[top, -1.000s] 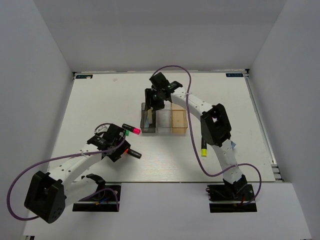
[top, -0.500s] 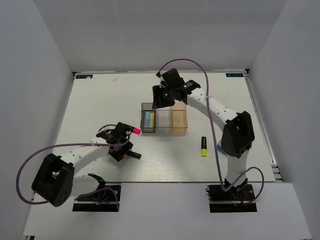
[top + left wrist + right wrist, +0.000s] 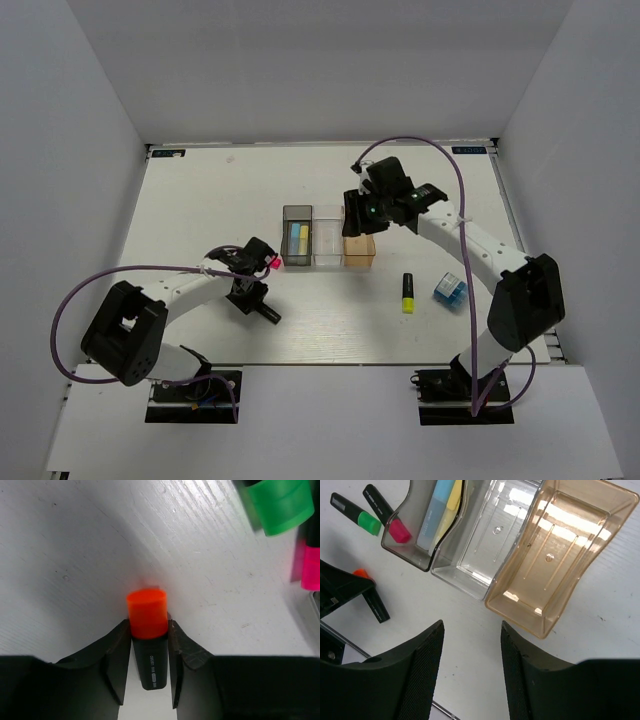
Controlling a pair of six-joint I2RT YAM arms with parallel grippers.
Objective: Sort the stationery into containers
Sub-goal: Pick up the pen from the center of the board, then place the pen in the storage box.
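While left gripper (image 3: 148, 630) clamps orange-capped highlighter (image 3: 146, 607), white barrel print too small to read; right gripper (image 3: 471, 630) spread apart.

White arms (image 3: 475, 245), black joints, purple cables (image 3: 415, 142)

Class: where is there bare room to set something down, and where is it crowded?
Free: table left of and beyond the dark bin; near strip between the orange highlighter and the yellow highlighter. Crowded: beside that bin, around the left hand, pink highlighter and green highlighter.
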